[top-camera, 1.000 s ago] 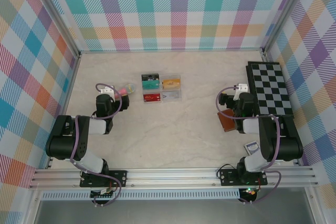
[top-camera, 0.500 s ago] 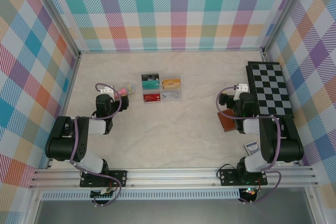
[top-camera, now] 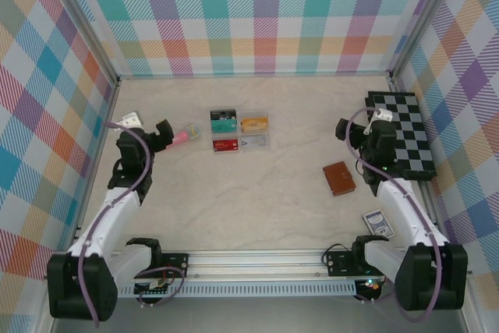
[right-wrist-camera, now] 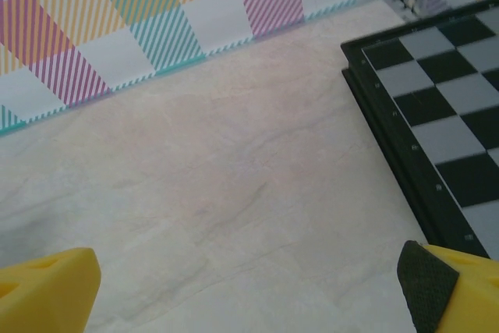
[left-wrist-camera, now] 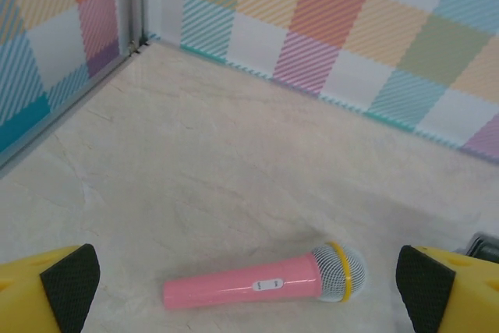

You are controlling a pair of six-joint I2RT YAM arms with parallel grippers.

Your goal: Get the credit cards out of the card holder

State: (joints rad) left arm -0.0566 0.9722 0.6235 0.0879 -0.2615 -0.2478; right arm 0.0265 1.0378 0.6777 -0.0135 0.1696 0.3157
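The brown card holder [top-camera: 339, 178] lies shut and flat on the table at the right. The credit cards are hidden. My right gripper [top-camera: 348, 132] [right-wrist-camera: 249, 278] hovers open beyond the holder, beside the chessboard's near-left edge, with bare table between its yellow fingertips [right-wrist-camera: 54, 282]. At the left, my left gripper [top-camera: 162, 132] [left-wrist-camera: 248, 290] is open too. It holds nothing and hangs over a pink toy microphone [left-wrist-camera: 261, 282] [top-camera: 184, 134].
A clear compartment box [top-camera: 239, 132] with teal, orange, red and grey flat pieces stands mid-table. The black-and-white chessboard [top-camera: 401, 134] [right-wrist-camera: 444, 107] fills the right side. A small white-and-grey card box [top-camera: 376, 224] lies near the right arm's base. Checked walls enclose the table.
Both arms have unfolded from their crouch and lifted. The right gripper moved back off the card holder, which now shows in full. The left gripper swung left and back.
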